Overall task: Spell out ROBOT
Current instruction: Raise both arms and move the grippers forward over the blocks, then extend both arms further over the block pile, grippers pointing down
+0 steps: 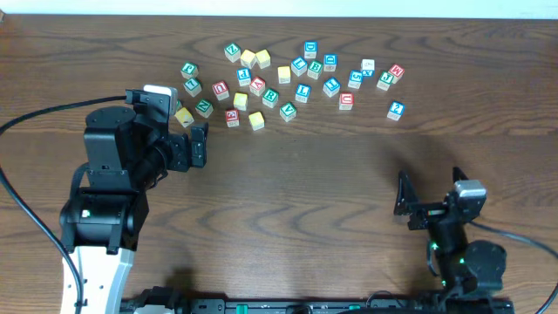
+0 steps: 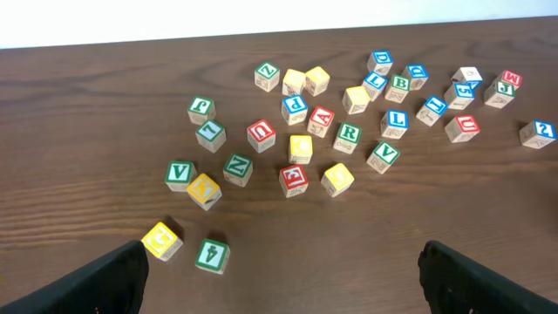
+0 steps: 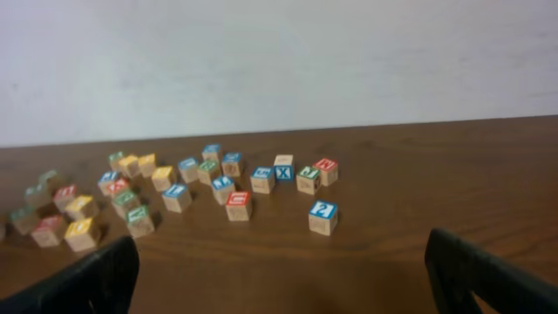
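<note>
Among the blocks (image 2: 301, 148), green R (image 2: 349, 134) lies near blue L (image 2: 395, 121).

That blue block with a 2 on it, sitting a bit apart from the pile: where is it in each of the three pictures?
Overhead: the blue block is at the right end of the scatter, lower than its neighbours.
Left wrist: at the far right edge.
Right wrist: near the middle, the foremost one.
Shared landmark: the red block to its left in every view.
</note>
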`<action>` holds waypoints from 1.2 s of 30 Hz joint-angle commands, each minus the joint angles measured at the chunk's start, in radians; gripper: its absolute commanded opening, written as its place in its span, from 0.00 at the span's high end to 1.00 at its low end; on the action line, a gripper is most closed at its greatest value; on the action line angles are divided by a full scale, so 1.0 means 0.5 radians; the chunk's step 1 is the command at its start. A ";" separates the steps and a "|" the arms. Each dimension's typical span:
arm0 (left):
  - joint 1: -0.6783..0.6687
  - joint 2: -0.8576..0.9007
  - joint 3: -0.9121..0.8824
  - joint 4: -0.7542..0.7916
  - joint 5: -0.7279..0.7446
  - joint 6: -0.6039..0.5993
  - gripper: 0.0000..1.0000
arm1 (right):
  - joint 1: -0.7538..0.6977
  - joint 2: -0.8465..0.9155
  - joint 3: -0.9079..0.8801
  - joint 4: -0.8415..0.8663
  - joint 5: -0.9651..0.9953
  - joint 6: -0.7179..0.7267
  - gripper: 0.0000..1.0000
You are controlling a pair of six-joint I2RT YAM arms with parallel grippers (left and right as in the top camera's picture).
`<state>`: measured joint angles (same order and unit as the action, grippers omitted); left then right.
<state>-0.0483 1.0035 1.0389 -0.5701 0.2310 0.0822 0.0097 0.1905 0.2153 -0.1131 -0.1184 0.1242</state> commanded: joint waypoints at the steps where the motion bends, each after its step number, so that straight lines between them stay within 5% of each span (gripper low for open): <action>1: 0.008 0.011 0.096 -0.020 0.011 -0.001 0.02 | 0.010 0.183 0.184 -0.043 -0.097 -0.020 0.01; 24: 0.008 0.546 0.760 -0.591 0.011 0.084 0.02 | 0.010 1.784 1.698 -1.167 -0.279 -0.074 0.01; 36: 0.008 0.741 0.990 -0.774 0.011 0.097 0.02 | 0.010 2.060 2.019 -1.488 -0.329 -0.163 0.01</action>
<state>-0.0483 1.3716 1.5043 -0.9508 0.2310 0.1127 0.0097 1.2201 1.1984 -0.8524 -0.2707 0.0624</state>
